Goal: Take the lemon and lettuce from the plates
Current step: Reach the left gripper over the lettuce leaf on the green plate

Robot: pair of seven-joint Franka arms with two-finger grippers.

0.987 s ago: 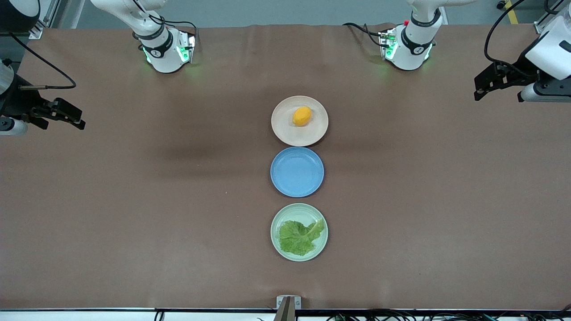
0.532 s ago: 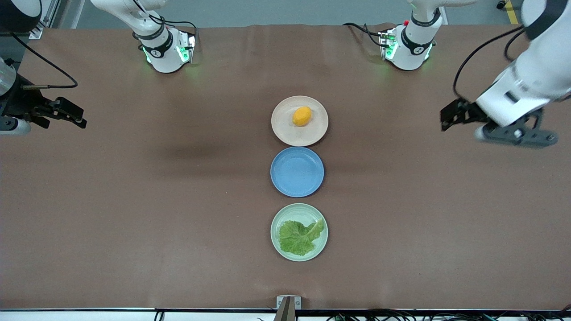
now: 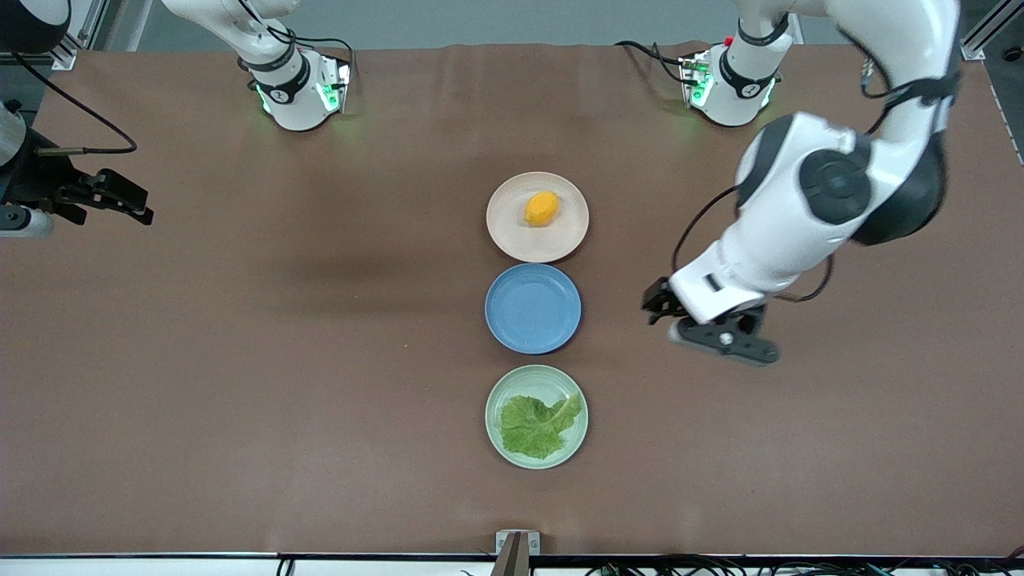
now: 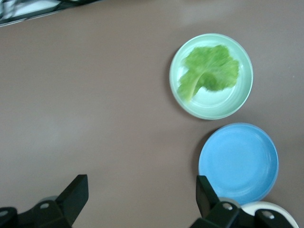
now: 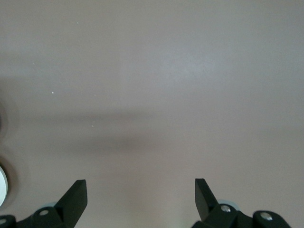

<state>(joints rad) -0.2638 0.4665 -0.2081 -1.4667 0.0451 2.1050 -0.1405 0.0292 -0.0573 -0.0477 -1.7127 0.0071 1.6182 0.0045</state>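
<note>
lemon (image 3: 542, 208): yellow-orange
lettuce (image 3: 534, 424): bright green, pale rib
plates: 1 beige-pink (image 3: 512, 236), 1 mint green (image 3: 496, 400)
middle plate (image 3: 533, 309): blue
table (image 3: 240, 360): plain brown

Bright even overhead light, soft faint shadows on the table (image 3: 320, 400), wrist views slightly soft.

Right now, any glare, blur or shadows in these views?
Front view: even light, a broad soft shadow on the table toward the right arm's end; lemon and lettuce crisp. Left wrist view: slightly soft, no glare on the mint green plate. Right wrist view: a soft shadow band on bare table.
</note>
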